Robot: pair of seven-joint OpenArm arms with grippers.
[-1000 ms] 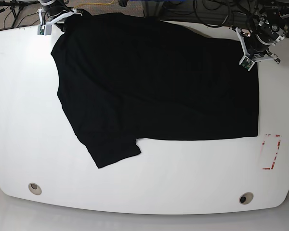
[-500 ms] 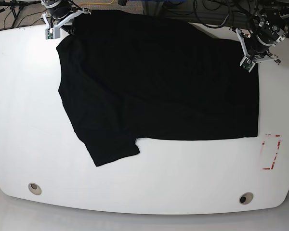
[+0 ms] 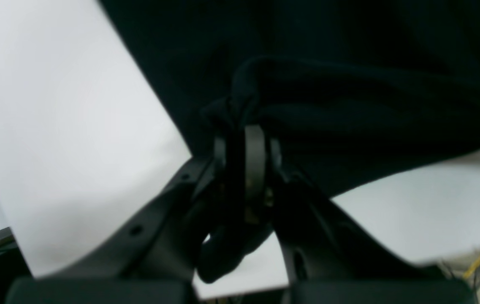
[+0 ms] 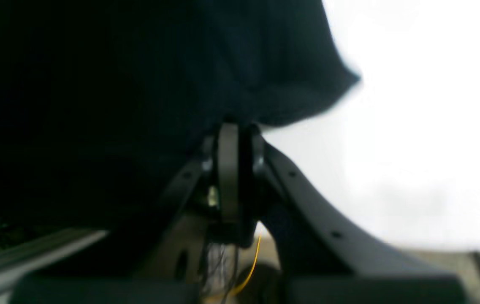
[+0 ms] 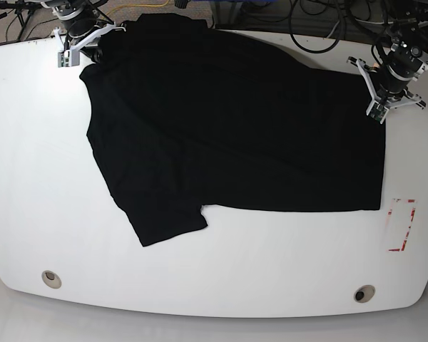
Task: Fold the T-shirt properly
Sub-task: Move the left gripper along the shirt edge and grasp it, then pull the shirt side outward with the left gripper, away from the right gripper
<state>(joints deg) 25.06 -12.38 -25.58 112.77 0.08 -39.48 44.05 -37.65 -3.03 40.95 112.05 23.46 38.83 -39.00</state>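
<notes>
The large black cloth T-shirt (image 5: 235,121) lies spread on the white table (image 5: 28,178). Left tool (image 3: 246,139) — clamped on a bunched hem fold. Right tool (image 4: 233,135) — apparently pinching the far edge; view blurred.

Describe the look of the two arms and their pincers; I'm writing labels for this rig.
In the base view, both arms end in white bracket-like frames around dark grey round housings, each carrying a small green board. The left pincer and right pincer have dark arms with small screw holes, narrowing to slim grey tips in the wrist views. Black cables trail behind them; a yellow wire shows below the right one.
</notes>
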